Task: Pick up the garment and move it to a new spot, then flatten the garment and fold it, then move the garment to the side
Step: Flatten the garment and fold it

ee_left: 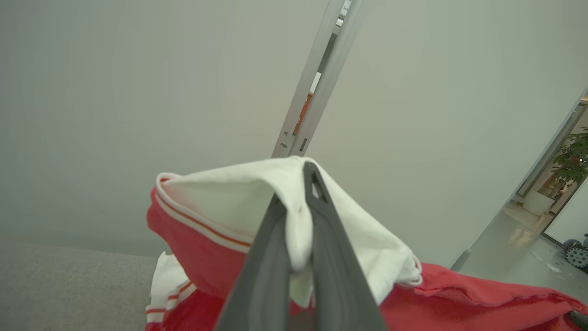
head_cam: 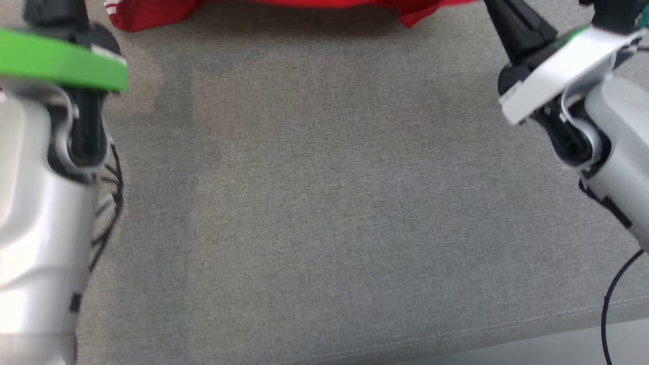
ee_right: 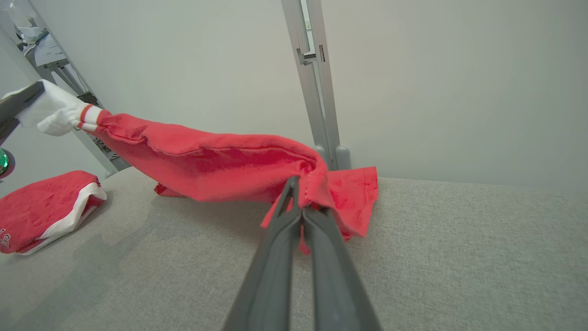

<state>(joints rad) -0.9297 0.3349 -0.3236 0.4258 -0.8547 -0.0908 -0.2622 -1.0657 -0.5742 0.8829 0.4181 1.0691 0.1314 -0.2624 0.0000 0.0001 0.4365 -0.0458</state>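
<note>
On the left, the left gripper is pinching a white-trimmed end of the red garment, its 2 fingers pressed together with the white cloth bunching between them and draping over the tips. From there the garment is stretching across as a raised, sagging band toward the right, with slack cloth hanging below it toward the grey fabric surface; whether that cloth is touching the surface I cannot tell. In the head view only its lower edge is showing, along the top, with the near part of the surface lying bare between the 2 arms. On the right, the right gripper is clamping a bunched red corner, jaws closed on the fabric with a flap falling just beyond the fingertips.

The pick-up looks done, and the 2-handed hold suggests the garment is being carried or spread at this stage. Laying it flat, folding it and moving it aside all appear to be waiting. A second red garment, already folded, is lying off to the side.
</note>
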